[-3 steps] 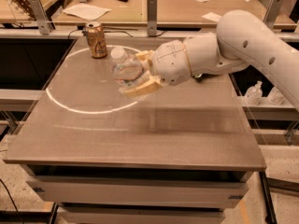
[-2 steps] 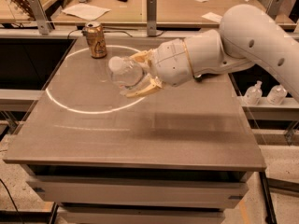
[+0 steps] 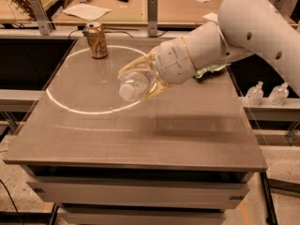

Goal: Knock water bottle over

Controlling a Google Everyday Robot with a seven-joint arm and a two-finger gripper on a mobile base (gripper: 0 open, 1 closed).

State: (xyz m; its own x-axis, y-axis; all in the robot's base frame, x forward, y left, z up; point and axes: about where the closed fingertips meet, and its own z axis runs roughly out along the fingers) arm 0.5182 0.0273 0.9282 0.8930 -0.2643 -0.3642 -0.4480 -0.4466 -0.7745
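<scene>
The water bottle is a clear ribbed plastic bottle. It lies steeply tilted between my fingers, one round end pointing toward the camera, just above the grey table. Its cap and label do not show clearly. My gripper comes in from the right on the white arm. Its tan fingers sit above and below the bottle and close on it. The bottle is inside the right part of the white circle marked on the table.
A gold-brown drink can stands upright at the back left of the table. A green crumpled item lies under the arm. Two tiny clear bottles stand off the table's right edge. A metal post stands behind.
The bottle stood nearly upright between the fingers; it has tipped over toward the camera and moved a little right and down with the gripper.
</scene>
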